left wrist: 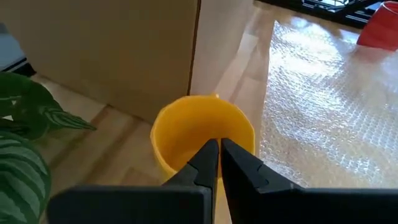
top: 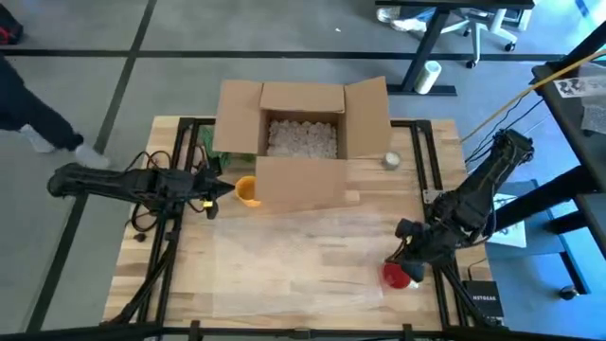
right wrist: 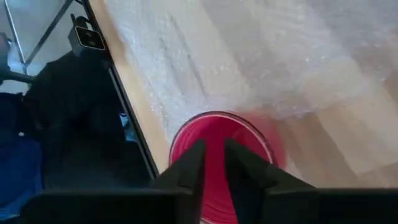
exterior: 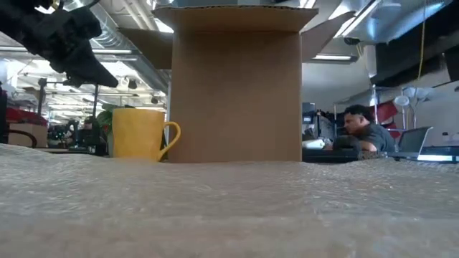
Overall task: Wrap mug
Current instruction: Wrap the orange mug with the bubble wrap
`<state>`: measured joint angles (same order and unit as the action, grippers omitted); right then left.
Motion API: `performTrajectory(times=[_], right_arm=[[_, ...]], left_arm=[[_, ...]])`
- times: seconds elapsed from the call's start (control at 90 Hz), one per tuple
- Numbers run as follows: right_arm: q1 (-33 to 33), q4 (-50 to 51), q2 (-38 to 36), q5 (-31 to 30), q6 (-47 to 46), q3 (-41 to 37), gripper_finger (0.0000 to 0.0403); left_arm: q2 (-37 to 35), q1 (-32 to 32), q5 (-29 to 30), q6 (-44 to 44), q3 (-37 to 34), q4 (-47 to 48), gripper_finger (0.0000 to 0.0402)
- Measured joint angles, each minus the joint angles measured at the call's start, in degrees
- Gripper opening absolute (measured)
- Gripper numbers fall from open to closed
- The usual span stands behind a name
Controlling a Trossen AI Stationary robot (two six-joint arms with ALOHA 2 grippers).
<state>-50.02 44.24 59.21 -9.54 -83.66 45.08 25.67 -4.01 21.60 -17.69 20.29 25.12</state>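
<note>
Your left gripper (left wrist: 219, 155) hangs over the yellow mug (top: 246, 190), which stands upright on the wooden surface (top: 170, 284) just left of the cardboard box (top: 303, 133). Its fingers (left wrist: 205, 158) are clenched together, nearly touching, with nothing between them, right above the mug's open mouth. Your right gripper (right wrist: 214, 158) sits over the red cup (right wrist: 217, 140) at the near right edge of the surface. Its fingers (right wrist: 189, 165) are both over the cup's open mouth, with no rim between them. The bubble wrap (top: 303, 260) lies flat across the near middle of the surface, between the two. A potted plant (left wrist: 25, 143) stands just beside the yellow mug.
</note>
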Motion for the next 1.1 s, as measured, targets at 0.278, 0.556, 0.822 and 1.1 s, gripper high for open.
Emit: performTrajectory(times=[0.278,0.556,0.822,1.1], right_arm=[[0.0,5.9,2.1,8.6,-6.6,0.0,0.0125],[0.0,7.3,5.2,10.7,-7.0,0.0,0.0127],[0.0,4.6,8.8,10.7,-6.8,0.0,0.0127],[0.0,3.9,13.3,11.1,-6.3,-0.1,0.0067]], left_arm=[[0.0,-0.2,-0.4,-0.6,0.0,0.6,0.0],[0.0,-0.2,-0.4,-1.4,0.0,1.1,0.0],[0.0,-0.2,-0.4,-1.6,0.0,1.2,0.0],[0.0,-0.2,-0.4,-2.5,0.0,1.2,0.0]])
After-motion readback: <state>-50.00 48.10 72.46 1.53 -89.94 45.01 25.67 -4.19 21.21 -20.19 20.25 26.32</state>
